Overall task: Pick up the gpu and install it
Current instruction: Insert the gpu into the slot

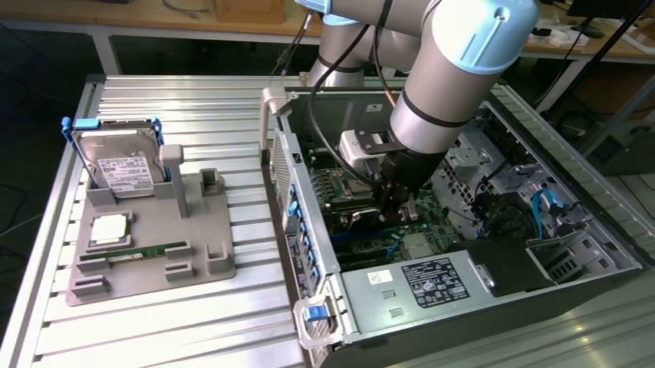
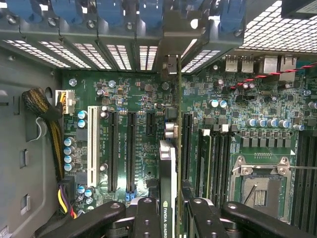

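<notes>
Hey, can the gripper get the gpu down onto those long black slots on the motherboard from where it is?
Probably yes. The gripper holds the gpu edge-on inside the open case, above the board; the black slots beside it look bare, with no cable across them.

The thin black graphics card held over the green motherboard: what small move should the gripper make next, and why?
Probably lower the thin black card straight down, slowly. The gripper is shut on it, it stands edge-on over the green motherboard, parallel to the long black slots, with its bracket end near the case's rear vents.
</notes>
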Robot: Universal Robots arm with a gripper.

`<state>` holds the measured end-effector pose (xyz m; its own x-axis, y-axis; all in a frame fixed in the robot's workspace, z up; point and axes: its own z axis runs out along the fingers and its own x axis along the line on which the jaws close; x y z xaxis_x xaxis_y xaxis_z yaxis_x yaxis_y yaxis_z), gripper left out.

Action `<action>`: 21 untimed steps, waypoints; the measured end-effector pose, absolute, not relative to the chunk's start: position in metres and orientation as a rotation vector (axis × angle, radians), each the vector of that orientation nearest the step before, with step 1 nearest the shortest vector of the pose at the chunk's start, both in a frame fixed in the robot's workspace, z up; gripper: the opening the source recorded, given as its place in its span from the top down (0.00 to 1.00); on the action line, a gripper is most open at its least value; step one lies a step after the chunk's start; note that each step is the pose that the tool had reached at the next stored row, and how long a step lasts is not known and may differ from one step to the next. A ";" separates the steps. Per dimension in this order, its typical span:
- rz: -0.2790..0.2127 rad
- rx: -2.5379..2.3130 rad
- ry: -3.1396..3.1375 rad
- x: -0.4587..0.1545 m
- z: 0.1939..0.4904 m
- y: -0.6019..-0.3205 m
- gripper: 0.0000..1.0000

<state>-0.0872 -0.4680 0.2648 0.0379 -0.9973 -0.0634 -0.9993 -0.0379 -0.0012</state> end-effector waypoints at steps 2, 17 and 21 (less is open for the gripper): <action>0.070 -2.230 2.147 -0.087 0.265 -0.468 0.73; 0.069 -2.203 2.175 -0.087 0.265 -0.468 0.73; 0.069 -2.203 2.175 -0.087 0.265 -0.468 0.73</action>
